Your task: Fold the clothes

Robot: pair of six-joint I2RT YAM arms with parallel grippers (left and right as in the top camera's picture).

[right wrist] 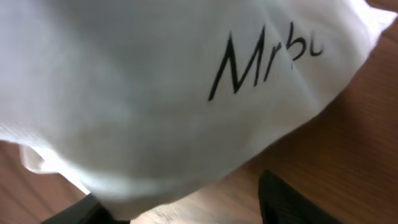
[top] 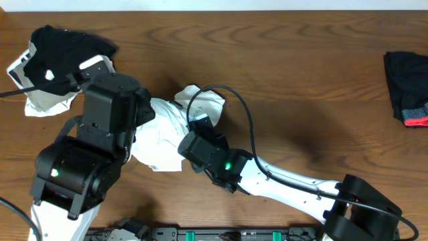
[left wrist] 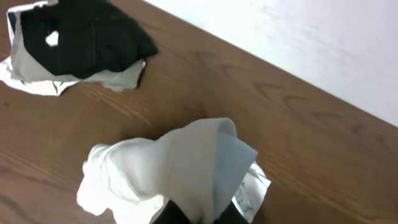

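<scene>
T-shirt (top: 160,144) hangs bunched from the left gripper, left of centre, between the arms. Overhead hides both sets of fingertips. Left wrist view: left gripper (left wrist: 198,216) clamped on a raised fold. Right wrist view: right gripper (right wrist: 186,208) jaws apart, cloth contact unclear, "Mr" print legible here only.

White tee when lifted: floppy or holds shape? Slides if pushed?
Likely very floppy: the white T-shirt drapes in soft folds over the left gripper, shut on a bunch of it. Probably light for its size: thin cloth. Pushed, it would likely bunch on the wooden table rather than slide whole.
</scene>
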